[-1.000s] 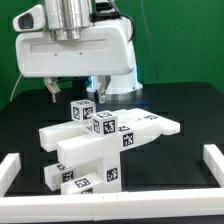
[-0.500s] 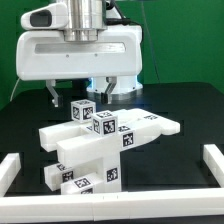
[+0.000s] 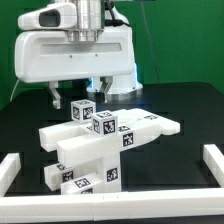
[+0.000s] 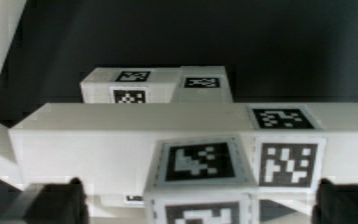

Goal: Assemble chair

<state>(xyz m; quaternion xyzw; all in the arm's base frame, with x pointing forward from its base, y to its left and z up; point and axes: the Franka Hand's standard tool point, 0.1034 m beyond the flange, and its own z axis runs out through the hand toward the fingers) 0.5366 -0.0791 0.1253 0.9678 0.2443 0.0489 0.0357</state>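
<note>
Hovering above the white stack, the gripper point(image 3: 76, 97) hangs from the arm's bulky white head, at about twelve o'clock from the chair point(image 3: 100, 145) in the exterior view. The fingers point(image 3: 54, 97) stand wide apart and grip nothing; in the wrist view their dark tips point(image 4: 59, 200) show on either side of the tagged blocks with clear space between.

The chair sits near the middle of the black counter point(image 3: 180, 170), a cluster of chunky white slabs and cubes carrying black-and-white tags. A small cube point(image 3: 81, 110) stands at the top of the pile, towards eleven o'clock of the stack's centre, with a second tagged cube point(image 3: 104, 123) just beside it at roughly four o'clock. Long slabs spread out beneath, one reaching to three o'clock, others stepping down to six and seven o'clock.

The wide stance probably lets the fingers straddle a block before closing; hanging directly over the top cubes suggests one of them is the intended pick, though which one cannot be told. A white border rail point(image 3: 213, 162) edges the counter at four o'clock, well apart from the stack.
</note>
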